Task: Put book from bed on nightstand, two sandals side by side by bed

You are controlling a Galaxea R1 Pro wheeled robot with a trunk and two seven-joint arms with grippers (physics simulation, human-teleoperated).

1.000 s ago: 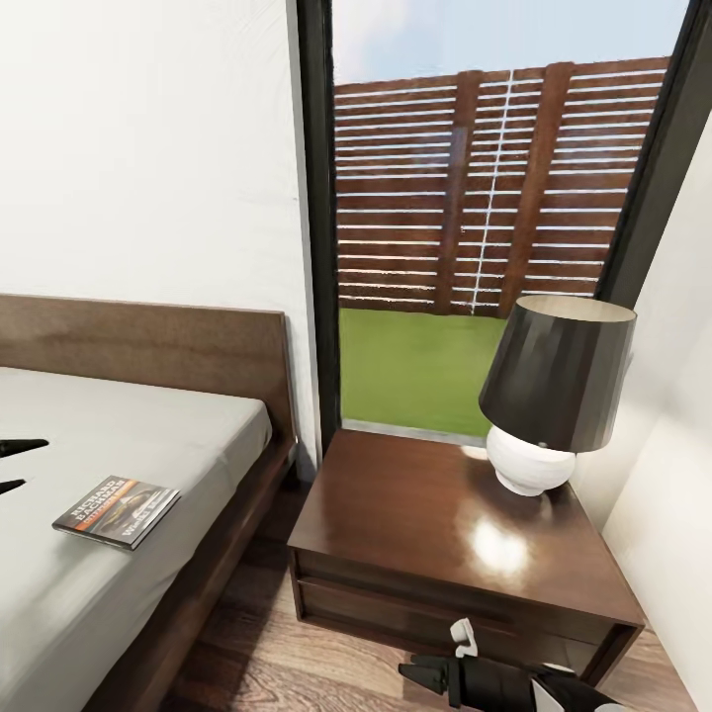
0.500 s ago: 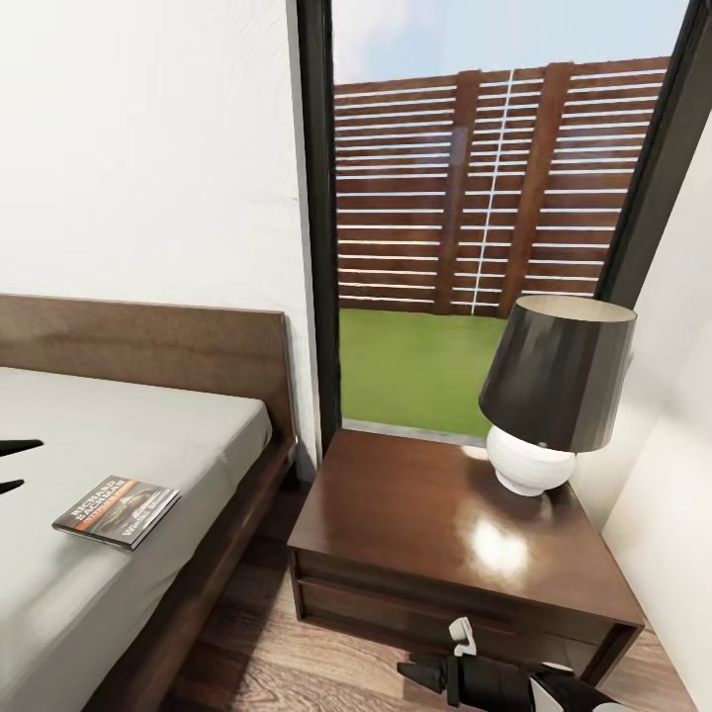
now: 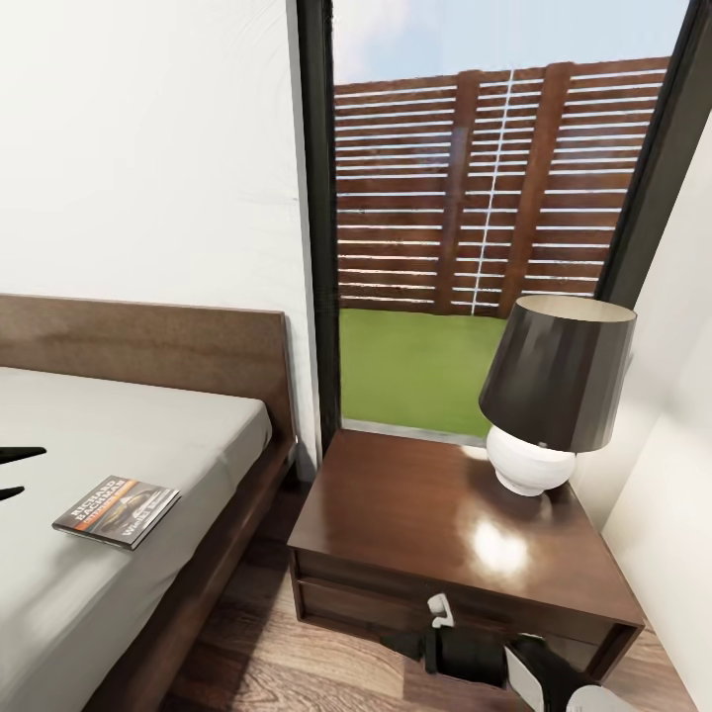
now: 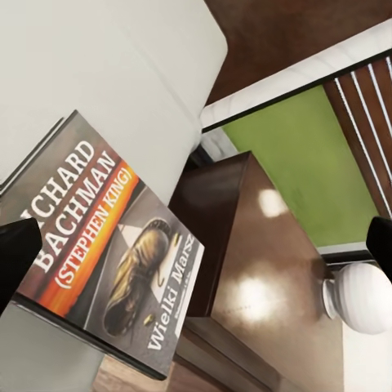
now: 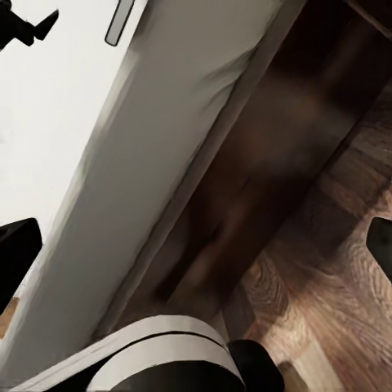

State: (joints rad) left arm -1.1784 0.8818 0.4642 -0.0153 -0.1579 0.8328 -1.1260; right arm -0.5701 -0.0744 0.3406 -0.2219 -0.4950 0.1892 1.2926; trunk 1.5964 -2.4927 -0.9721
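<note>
We stand in a white-walled bedroom, with a tall window (image 3: 494,198) that shows a wooden fence and grass. The book (image 3: 117,510) lies flat on the grey mattress of the bed (image 3: 148,425), near its right edge, the cover up. We judge it thin, light and a little flexible, with a smooth cover that may slip. It lies flat, so a finger can hardly go under it. We think the best hold is across one short edge, perhaps after sliding it past the mattress edge.

Just left of the book, the left claw (image 3: 14,472) hovers with its two black tips spread apart, nothing between them. To the right stands the nightstand (image 3: 435,524), its top free except for a lamp (image 3: 554,396) in the far right corner. The right claw (image 5: 196,245) is low, near the bed frame above the plank floor (image 3: 277,663), its fingers wide and empty.
</note>
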